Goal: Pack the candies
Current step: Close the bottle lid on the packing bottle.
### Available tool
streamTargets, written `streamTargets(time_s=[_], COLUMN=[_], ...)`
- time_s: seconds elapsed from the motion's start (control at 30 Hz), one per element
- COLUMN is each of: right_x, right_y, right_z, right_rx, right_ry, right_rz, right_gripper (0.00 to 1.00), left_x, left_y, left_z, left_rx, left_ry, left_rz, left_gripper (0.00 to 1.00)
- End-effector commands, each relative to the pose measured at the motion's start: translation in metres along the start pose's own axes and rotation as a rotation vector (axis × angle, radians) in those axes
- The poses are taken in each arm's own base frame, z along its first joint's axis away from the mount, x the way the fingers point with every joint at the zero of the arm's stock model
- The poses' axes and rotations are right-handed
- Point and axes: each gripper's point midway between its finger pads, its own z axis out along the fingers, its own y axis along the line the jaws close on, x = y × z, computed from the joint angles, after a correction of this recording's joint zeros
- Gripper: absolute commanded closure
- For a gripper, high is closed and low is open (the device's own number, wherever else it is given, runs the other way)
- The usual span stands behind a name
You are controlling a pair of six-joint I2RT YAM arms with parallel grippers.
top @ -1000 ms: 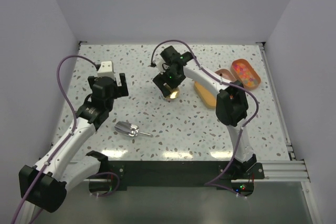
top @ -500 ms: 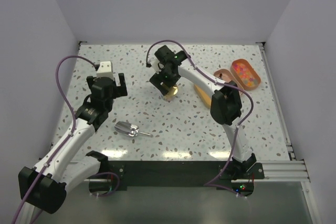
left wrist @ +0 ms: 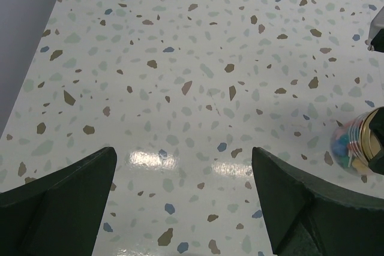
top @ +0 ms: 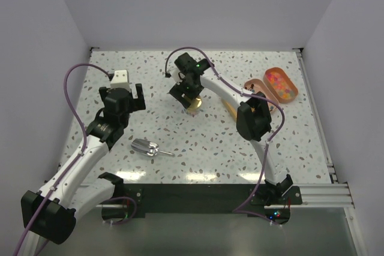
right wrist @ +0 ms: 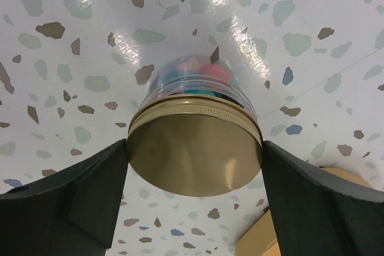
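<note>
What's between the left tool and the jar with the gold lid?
Only bare speckled tabletop lies between the open left tool and the clear, gold-lidded jar of coloured candies; the left wrist view shows it.

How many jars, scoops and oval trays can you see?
Clear jar with gold metal lid: 1
Silver metal scoop: 1
Oval trays: 3 (orange plastic one holding candies, brown one, yellow one mostly hidden)
Total: 5

Top view: the right pincer [top: 191, 99] covers most of the jar [top: 195, 108], and a yellow object [top: 231, 109] lies partly under that arm. The candies [top: 279, 80] in the orange tray [top: 295, 91] are too small to tell apart. Left wrist view: the right edge cuts the jar. Right wrist view: the gold lid [right wrist: 194, 151] masks the jar's body.
</note>
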Motion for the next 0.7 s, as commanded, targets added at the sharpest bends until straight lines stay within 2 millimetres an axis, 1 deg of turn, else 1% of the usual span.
streamTargets(time_s=[0.0,0.2,0.3,0.4,0.53,0.67], right_x=[-0.012,-0.012,-0.012,-0.014,-0.019,-0.023], right_y=[-0.003,-0.003,-0.003,-0.004,-0.005,-0.005], right_z=[-0.001,0.003,0.005,0.001,-0.007,-0.011], right_rx=[0.018,0.019,0.017,0.02,0.025,0.03], right_ry=[-0.029,-0.027,-0.024,-0.033,-0.06,-0.078], right_rz=[-0.024,-0.032,-0.032,-0.03,-0.027,-0.015], right_gripper=[0.3,0.24,0.18,0.13,0.01,0.01], left_x=[-0.01,-0.009,-0.009,-0.008,-0.008,-0.007], left_y=[0.0,-0.001,-0.002,-0.002,-0.003,-0.005], left_z=[0.002,0.002,0.002,0.002,0.002,0.003], left_rx=[-0.001,0.008,0.012,0.013,0.019,0.026], left_ry=[-0.047,-0.045,-0.045,-0.042,-0.041,-0.037], left_rz=[-0.009,-0.008,-0.006,-0.004,-0.002,0.001], left_gripper=[0.0,0.0,0.0,0.0,0.0,0.0])
